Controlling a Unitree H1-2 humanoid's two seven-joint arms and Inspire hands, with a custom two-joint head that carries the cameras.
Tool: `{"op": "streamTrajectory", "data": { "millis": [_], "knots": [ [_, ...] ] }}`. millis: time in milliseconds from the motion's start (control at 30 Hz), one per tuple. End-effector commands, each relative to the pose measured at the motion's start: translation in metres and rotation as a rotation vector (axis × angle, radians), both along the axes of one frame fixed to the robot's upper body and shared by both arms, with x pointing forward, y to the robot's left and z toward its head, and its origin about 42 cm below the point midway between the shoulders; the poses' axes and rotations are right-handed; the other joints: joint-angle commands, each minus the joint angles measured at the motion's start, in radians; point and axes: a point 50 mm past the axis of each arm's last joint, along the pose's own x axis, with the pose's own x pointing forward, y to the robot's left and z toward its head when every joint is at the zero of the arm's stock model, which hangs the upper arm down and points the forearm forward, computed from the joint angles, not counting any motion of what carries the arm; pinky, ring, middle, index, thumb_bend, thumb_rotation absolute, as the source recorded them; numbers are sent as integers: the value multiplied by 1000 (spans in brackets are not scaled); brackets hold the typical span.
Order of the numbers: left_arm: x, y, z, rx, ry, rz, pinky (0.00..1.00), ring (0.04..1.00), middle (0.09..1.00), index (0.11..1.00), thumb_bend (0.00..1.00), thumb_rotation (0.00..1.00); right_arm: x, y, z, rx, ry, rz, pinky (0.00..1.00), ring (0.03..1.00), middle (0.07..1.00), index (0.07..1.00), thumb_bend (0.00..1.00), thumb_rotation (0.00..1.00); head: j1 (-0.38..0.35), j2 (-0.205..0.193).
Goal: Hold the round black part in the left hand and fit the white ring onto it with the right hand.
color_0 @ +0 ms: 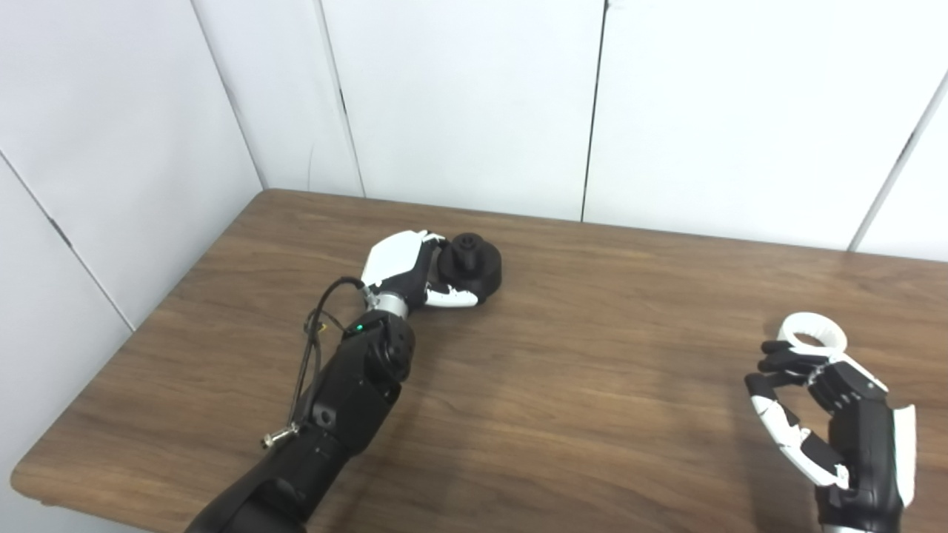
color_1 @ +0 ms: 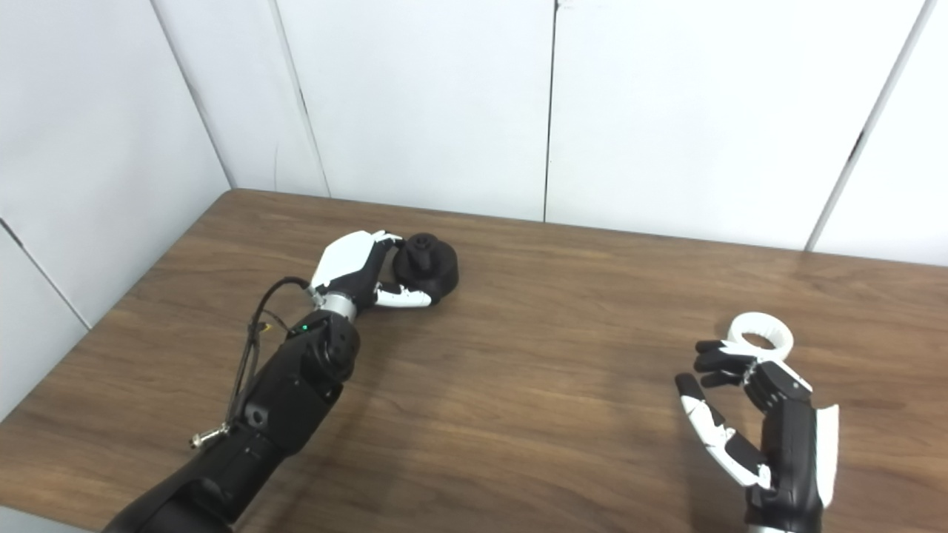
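Observation:
The round black part rests on the wooden table left of centre, a short knob on its top. My left hand is wrapped around its left side, with the thumb along its front. The white ring lies flat on the table at the right. My right hand is just in front of the ring, fingers curled and apart, holding nothing; its fingertips are close to the ring's near edge. Both also show in the right eye view: the part and the ring.
White wall panels stand behind the table and along its left side. The table's left edge runs diagonally, and its front left corner is rounded.

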Motion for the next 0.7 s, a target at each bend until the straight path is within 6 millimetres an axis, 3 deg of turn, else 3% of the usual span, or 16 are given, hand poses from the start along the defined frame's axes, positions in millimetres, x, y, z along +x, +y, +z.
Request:
{"op": "streamTrajectory", "data": {
  "millis": [0, 267, 667],
  "knots": [
    [7, -14, 4, -67, -7, -66, 806, 951, 941, 780, 912, 386, -2, 2, 6, 14, -33, 1, 458, 550, 609, 496, 499, 144, 0, 0],
    [6, -15, -3, -157, -84, -49, 750, 908, 904, 630, 875, 245, -4, 2, 6, 1, -23, -14, 455, 546, 607, 496, 499, 146, 1, 3],
    [3, -17, -9, -187, -106, -50, 710, 888, 892, 574, 839, 202, -4, 1, 5, -5, -29, -11, 460, 553, 612, 496, 498, 144, 1, 6]
  ]
}}
